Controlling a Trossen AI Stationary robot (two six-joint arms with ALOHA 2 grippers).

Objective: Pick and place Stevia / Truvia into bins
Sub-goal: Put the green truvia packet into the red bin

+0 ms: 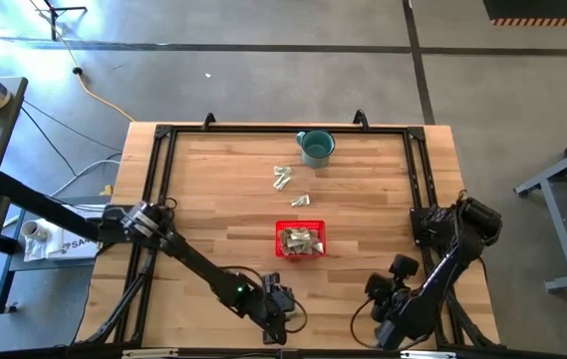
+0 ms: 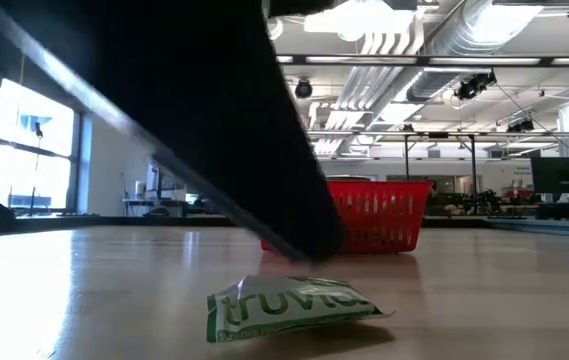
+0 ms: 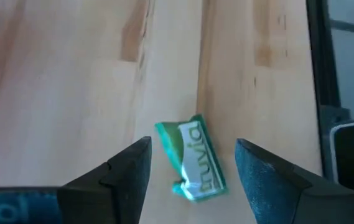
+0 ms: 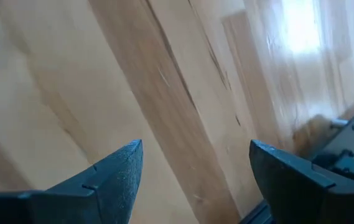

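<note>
**Sweetener sorting, part done: one packet at the near edge, loose ones beyond the basket**

Nearest me, at the bottom centre of the high view, my left gripper (image 1: 281, 317) hangs over the table's near edge. Its wrist view shows the fingers (image 3: 124, 171) spread apart, with a crumpled Truvia packet (image 3: 192, 162) lying on the wood between them, gripped by neither. The low view shows the same packet flat on the table in the lower middle of the frame. My right gripper (image 1: 391, 311), at the lower right of the high view, is likewise released, with only bare wood between its fingers.

At the frame's centre stands the red basket (image 1: 300, 240), which already holds several packets; that part of the task I judge done. Beyond it, in the upper middle, a few loose packets (image 1: 283, 179) remain on the table, one (image 1: 300, 200) lying between that group and the basket. With the near packet, these are what is left.

Farthest, a teal mug (image 1: 315, 148) stands just beside the loose group, near enough that I judge it may crowd a reach there. In the low view, the left arm's dark bulk hides part of the basket. A black frame (image 1: 263, 130) borders the table.
</note>
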